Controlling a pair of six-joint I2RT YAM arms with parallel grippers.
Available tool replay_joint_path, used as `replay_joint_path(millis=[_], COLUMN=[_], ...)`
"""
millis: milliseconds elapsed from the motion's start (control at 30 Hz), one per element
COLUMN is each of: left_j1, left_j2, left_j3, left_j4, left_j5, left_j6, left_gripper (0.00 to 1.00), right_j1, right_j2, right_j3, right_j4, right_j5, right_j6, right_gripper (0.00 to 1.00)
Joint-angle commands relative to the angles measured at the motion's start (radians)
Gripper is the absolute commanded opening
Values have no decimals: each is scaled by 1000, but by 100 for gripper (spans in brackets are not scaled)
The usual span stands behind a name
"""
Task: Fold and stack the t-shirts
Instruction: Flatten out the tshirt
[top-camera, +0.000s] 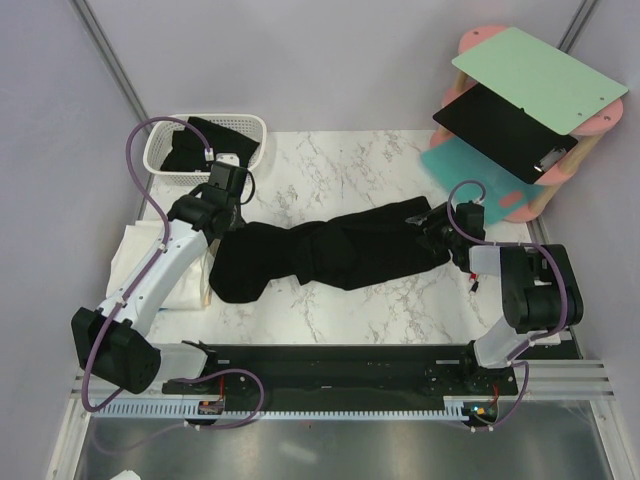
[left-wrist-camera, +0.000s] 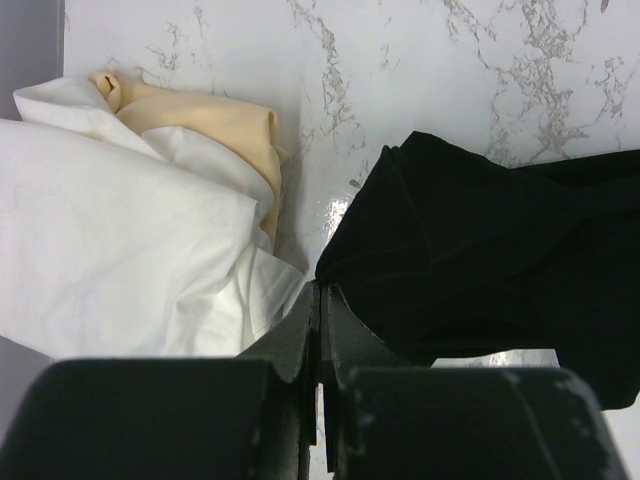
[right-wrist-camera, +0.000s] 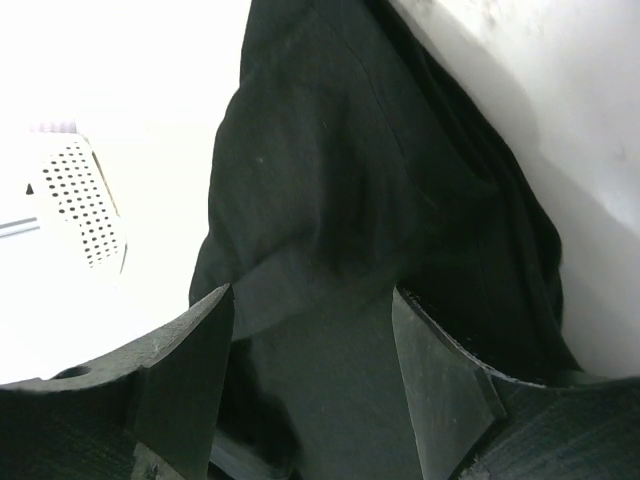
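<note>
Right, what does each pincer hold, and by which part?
Left pincer, shut at the black cloth t-shirt's edge: hold cannot be told. Right pincer open astride its other end, gripping nothing.

Lit softly and evenly from overhead in the top view; blown out white beside the black t-shirt (right-wrist-camera: 380, 200) at the right wrist, possibly glare off the tabletop (right-wrist-camera: 575, 130)

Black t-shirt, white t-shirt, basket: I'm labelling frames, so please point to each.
black t-shirt (top-camera: 340, 250), top view, middle of the stretched cloth.
white t-shirt (left-wrist-camera: 120, 250), left wrist view, crumpled middle.
basket (top-camera: 157, 152), top view, left wall.
</note>
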Motion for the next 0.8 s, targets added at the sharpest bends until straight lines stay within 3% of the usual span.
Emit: replay_joint_path(millis=[0,767], left_j1=[2,3], left_j2=[-12,24], left_j3=[0,-3], left_j4=[31,37], left_j5=[-5,-10], left_j6=[-22,-15], left_gripper=[2,2], right_j1=[-6,-4], right_j2=[32,165], right_j3=[52,143], right_j4=[31,155], right_j5=[14,40], right_j6=[8,17], right_gripper=[71,69])
